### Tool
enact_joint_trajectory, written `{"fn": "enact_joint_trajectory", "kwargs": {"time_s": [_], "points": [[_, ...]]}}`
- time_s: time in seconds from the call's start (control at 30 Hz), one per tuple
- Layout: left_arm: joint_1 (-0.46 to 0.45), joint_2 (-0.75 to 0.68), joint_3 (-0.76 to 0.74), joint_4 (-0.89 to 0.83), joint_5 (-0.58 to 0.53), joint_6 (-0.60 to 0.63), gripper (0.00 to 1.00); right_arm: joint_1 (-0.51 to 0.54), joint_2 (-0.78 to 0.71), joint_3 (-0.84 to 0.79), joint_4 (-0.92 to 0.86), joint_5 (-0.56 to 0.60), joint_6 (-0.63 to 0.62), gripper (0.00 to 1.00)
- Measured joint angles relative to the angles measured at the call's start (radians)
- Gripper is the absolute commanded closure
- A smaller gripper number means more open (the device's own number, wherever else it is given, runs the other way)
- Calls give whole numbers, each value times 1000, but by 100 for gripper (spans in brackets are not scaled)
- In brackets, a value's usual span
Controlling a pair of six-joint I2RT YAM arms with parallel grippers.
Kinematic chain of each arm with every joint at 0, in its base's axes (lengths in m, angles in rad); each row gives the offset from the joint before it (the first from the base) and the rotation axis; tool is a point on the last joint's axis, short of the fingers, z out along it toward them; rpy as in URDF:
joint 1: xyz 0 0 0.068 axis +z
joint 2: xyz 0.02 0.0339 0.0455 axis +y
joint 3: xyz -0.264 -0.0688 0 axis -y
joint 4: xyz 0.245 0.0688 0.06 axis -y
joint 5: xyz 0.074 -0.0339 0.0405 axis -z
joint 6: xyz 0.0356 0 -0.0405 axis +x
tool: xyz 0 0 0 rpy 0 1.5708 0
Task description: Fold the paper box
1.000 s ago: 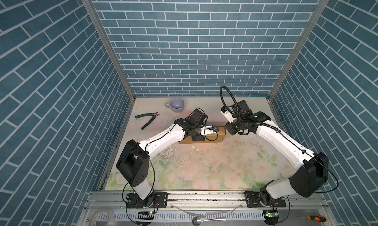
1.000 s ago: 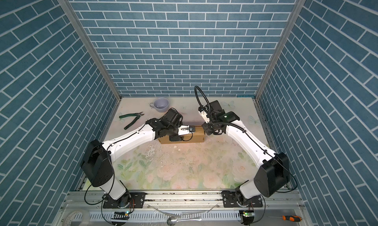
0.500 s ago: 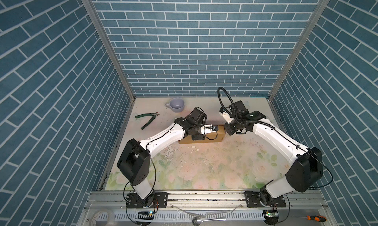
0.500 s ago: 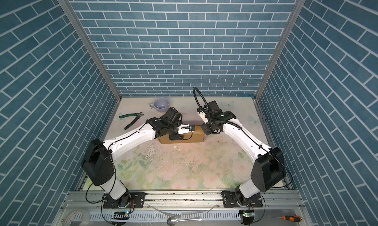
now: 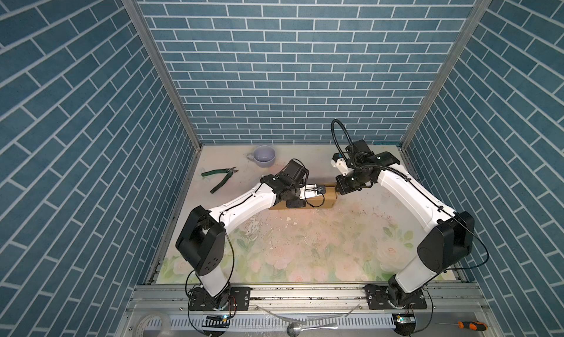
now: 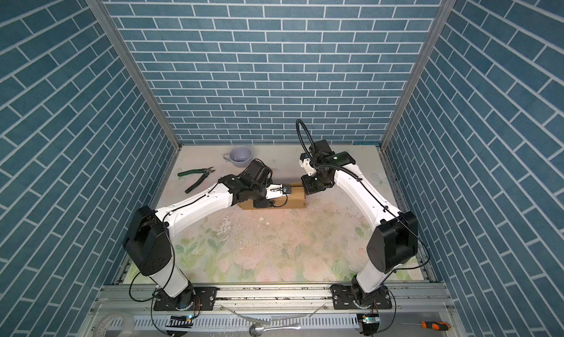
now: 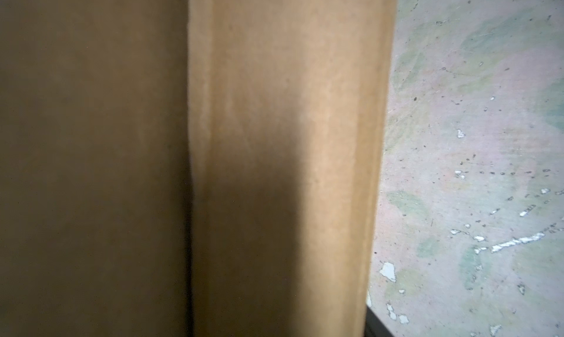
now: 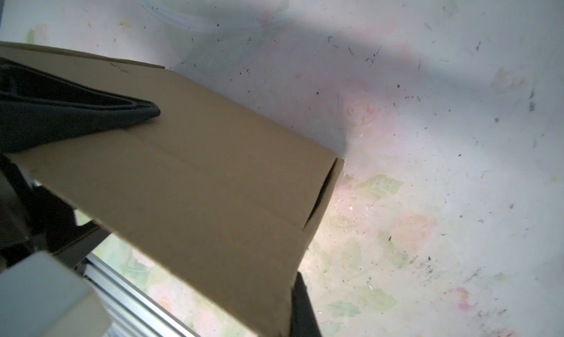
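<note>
The paper box (image 5: 320, 201) (image 6: 290, 201) is a brown cardboard mailer folded into a low block at the table's middle back. My left gripper (image 5: 319, 189) (image 6: 287, 189) lies along its top, pointing right. One of its fingers (image 8: 91, 115) rests flat on the lid and another dark finger (image 7: 377, 327) shows past the box's front edge. Cardboard (image 7: 274, 137) fills the left wrist view and hides the jaws. My right gripper (image 5: 338, 192) (image 8: 300, 314) is shut at the box's right end. One finger (image 8: 303, 308) sits against the cardboard edge (image 8: 213, 182). Whether cardboard is pinched is hidden.
A lilac cup (image 5: 264, 156) stands at the back, left of the box. Green-handled pliers (image 5: 220, 179) lie near the left wall. Blue brick walls close in the table on three sides. A metal rail (image 5: 305, 292) carries both arm bases along the front.
My right gripper has turned and shifted a little back, at the box's right end, and its jaws have closed. The left arm stays about where it was, and the box has shifted slightly back.
</note>
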Motion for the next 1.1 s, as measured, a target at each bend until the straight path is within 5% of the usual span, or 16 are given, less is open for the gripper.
{"fn": "enact_joint_trajectory", "kwargs": {"time_s": [0.57, 0.83, 1.1], "points": [[8, 16, 40, -31, 4, -12, 36, -22, 48, 102, -87, -74, 217, 100], [7, 30, 49, -29, -6, -20, 12, -22, 50, 92, -85, -63, 234, 100], [7, 29, 75, -60, 3, -42, 4, -32, 84, 94, -90, -50, 223, 100]]}}
